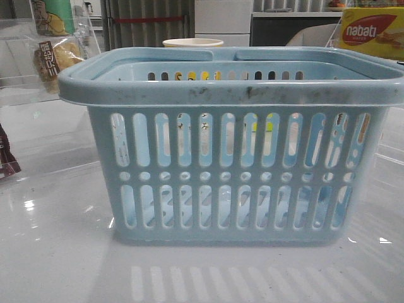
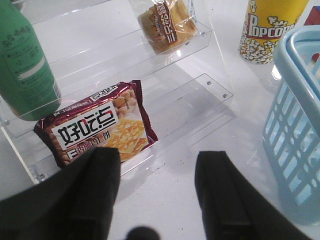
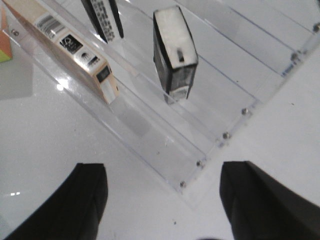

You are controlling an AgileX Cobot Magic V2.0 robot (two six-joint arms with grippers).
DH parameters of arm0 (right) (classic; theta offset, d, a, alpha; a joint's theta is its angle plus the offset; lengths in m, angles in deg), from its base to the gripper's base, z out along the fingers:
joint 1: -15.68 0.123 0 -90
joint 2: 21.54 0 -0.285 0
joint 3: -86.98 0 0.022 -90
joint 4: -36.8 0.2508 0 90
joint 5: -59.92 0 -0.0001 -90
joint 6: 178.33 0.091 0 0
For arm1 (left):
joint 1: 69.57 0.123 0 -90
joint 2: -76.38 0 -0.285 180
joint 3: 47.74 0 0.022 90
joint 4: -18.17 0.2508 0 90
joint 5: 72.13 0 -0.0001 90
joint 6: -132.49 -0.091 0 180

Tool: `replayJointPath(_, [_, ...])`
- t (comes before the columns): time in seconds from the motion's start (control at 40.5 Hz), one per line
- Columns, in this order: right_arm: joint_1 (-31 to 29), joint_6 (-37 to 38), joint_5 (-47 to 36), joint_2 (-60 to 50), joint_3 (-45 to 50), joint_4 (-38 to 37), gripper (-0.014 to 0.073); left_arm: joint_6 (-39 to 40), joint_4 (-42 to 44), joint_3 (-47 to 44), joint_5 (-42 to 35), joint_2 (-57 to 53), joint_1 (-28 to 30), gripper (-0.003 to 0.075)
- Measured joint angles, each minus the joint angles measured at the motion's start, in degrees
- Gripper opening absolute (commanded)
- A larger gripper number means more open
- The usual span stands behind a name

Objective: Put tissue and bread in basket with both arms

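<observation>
The pale blue basket (image 1: 233, 158) fills the front view; its corner shows in the left wrist view (image 2: 295, 120). The bread (image 2: 165, 22), a clear bag with a dark brown label, sits on an upper step of a clear shelf (image 2: 200, 100), beyond my left gripper (image 2: 157, 160), which is open and empty over the table. The bread also shows at the front view's upper left (image 1: 57, 57). The tissue (image 3: 174, 52), a black pack, stands on a clear shelf step beyond my right gripper (image 3: 162, 172), which is open and empty. Neither gripper shows in the front view.
A maroon cracker packet (image 2: 97, 127) and a green bottle (image 2: 25, 65) sit on the left shelf. A popcorn cup (image 2: 267, 27) stands behind the basket. A pale carton (image 3: 65, 50) and a dark item (image 3: 102, 17) share the right shelf. A yellow nabati box (image 1: 372, 31) stands at the back right.
</observation>
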Motion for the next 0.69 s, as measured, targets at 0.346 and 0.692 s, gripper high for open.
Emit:
replayJointPath(0.346, [-0.3,0.0,-10.6,10.8,-2.3,0.0,0.0573,0.0,0.0,0.0,-0.1,0.0,0.0,0.0401])
replayJointPath(0.692, [-2.7,0.1,-20.6,16.4,-2.4,0.0,0.0573,0.0,0.0,0.0,-0.1,0.0,0.0,0.0401])
